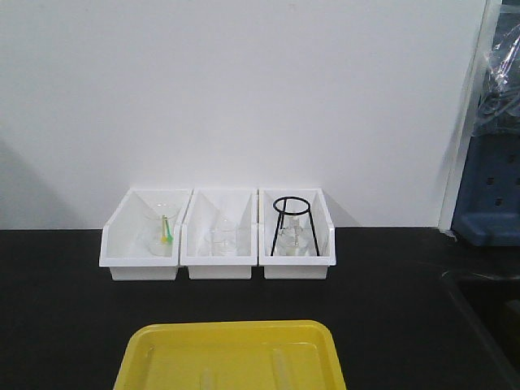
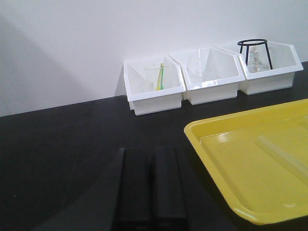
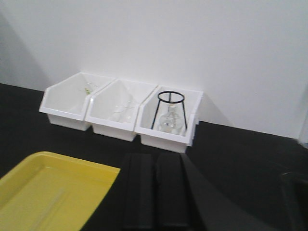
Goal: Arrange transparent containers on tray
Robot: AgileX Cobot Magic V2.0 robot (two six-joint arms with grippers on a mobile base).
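The yellow tray lies at the near edge of the black table. Two clear test tubes rest flat inside it, one right of middle, one fainter to its left. In the left wrist view one test tube shows on the tray floor. My left gripper is shut and empty over bare table left of the tray. My right gripper is shut and empty, just right of the tray. Neither gripper shows in the front view.
Three white bins stand in a row against the wall: the left bin holds a beaker with green and yellow sticks, the middle bin small beakers, the right bin a black wire tripod over glassware. A blue rack stands at the far right.
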